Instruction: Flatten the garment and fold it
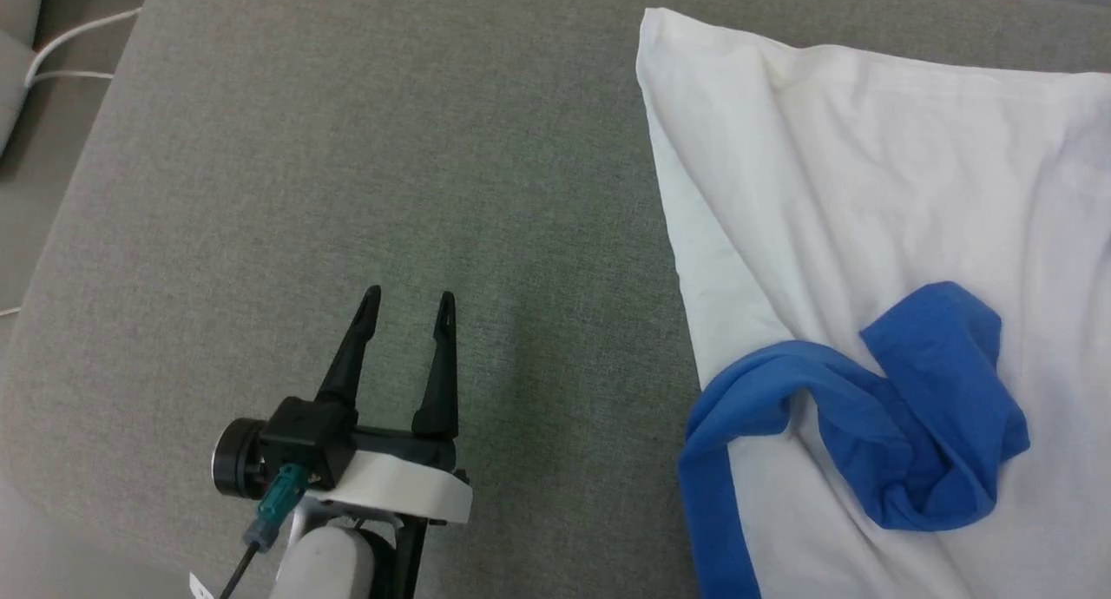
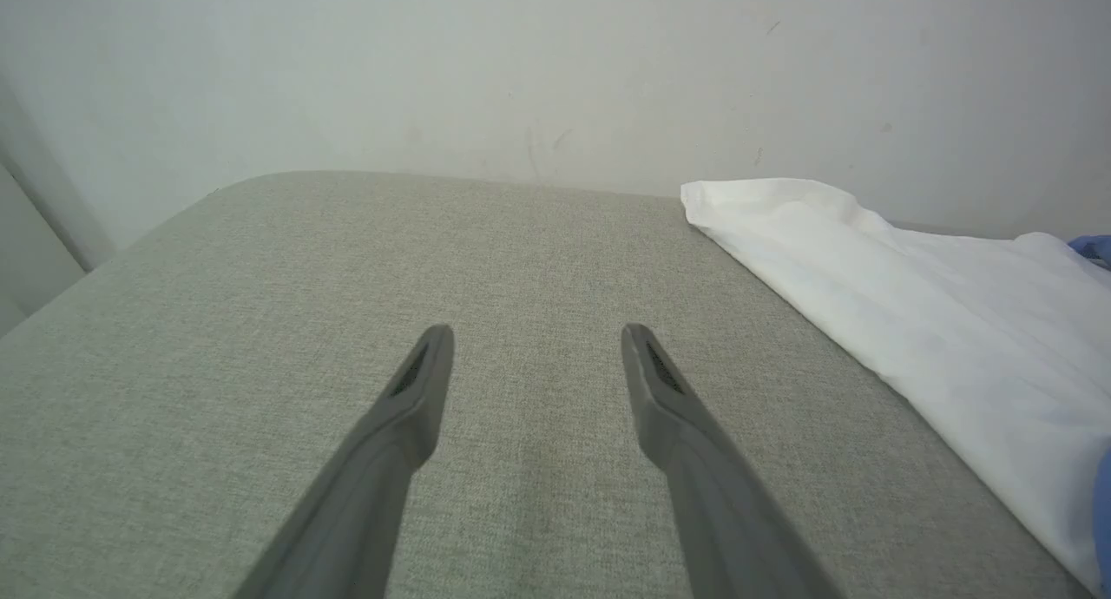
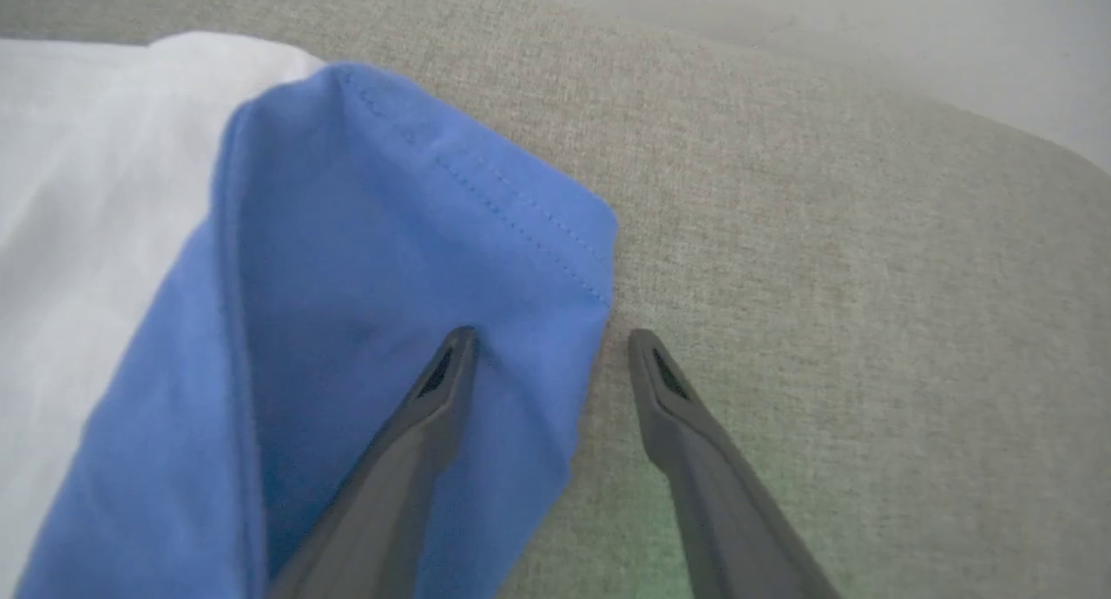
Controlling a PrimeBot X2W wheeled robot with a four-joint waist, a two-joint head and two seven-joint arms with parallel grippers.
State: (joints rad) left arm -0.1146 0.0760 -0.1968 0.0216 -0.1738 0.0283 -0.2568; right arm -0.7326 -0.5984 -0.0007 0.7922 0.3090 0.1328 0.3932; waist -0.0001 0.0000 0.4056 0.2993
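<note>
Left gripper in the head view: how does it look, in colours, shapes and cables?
The left gripper has two long black tapering fingers on a black block with a round knob. Behind sit a white bracket and a pale grey forearm. A teal connector carries a thin black cable.

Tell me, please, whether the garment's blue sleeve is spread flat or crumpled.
Crumpled: the blue sleeve twists into a bunched heap on the white garment, not laid flat.

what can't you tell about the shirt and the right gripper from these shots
- Head view: the garment runs off the right and bottom edges.
- Right wrist view: whether the right gripper touches the blue sleeve is unclear; one finger overlaps it.
- Left wrist view: the right edge cuts off most of the garment.
</note>
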